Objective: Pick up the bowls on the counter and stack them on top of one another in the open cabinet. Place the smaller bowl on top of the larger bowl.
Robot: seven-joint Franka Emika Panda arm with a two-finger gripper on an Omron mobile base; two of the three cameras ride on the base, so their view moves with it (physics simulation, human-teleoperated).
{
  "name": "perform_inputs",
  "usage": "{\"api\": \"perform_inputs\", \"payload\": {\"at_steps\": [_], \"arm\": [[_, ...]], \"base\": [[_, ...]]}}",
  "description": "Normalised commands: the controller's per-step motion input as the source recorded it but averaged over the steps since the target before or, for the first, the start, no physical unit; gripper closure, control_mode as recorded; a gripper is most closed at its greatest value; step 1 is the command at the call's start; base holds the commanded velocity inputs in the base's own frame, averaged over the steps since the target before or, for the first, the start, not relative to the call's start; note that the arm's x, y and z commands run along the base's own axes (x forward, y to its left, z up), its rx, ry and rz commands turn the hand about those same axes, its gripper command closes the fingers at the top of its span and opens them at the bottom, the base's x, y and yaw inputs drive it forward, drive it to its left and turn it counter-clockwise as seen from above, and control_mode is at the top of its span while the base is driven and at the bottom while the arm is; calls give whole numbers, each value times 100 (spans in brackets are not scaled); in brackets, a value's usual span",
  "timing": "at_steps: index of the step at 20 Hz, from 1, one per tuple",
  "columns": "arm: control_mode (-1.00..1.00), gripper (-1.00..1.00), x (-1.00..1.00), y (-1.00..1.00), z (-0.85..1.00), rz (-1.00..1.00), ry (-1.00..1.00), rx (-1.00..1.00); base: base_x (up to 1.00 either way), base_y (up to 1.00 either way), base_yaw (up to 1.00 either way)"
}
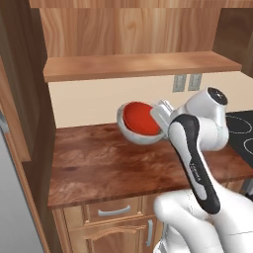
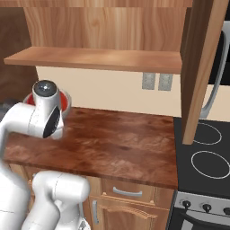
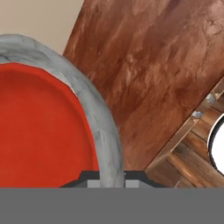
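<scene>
Your gripper (image 3: 111, 177) has its jaws clamped on the rim of the larger bowl (image 1: 129, 131), tipped on edge above the counter's (image 1: 113, 163) back edge with the smaller bowl (image 1: 141, 118) nested inside; no legible writing.

The small bowl (image 1: 139, 118) sits inside the large bowl (image 1: 129, 133), and the pair hangs tilted on its side above the table (image 1: 108, 163), clear of its top, toward the back wall. The gripper (image 3: 112, 177) pinches the large bowl's rim from the right. The cabinet shelf (image 1: 133, 66) runs along the wall above the bowls. The drawers (image 1: 113, 212) lie under the table's front edge. The stove (image 2: 204, 157) stands at the table's right end, with two wall sockets (image 2: 156, 81) behind the table near it.
</scene>
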Motion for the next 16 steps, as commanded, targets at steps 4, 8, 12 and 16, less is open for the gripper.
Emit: {"api": "perform_inputs", "payload": {"at_steps": [4,8,12,16], "arm": [[-100,100,-53,-17,100,0,-2,4],[-100,100,-57,-23,100,0,0,3],[-100,100,-59,-25,100,0,0,1],[-100,100,-53,-21,99,0,-1,1]], "base": [[0,0,0],[0,0,0],[0,0,0],[0,0,0]]}}
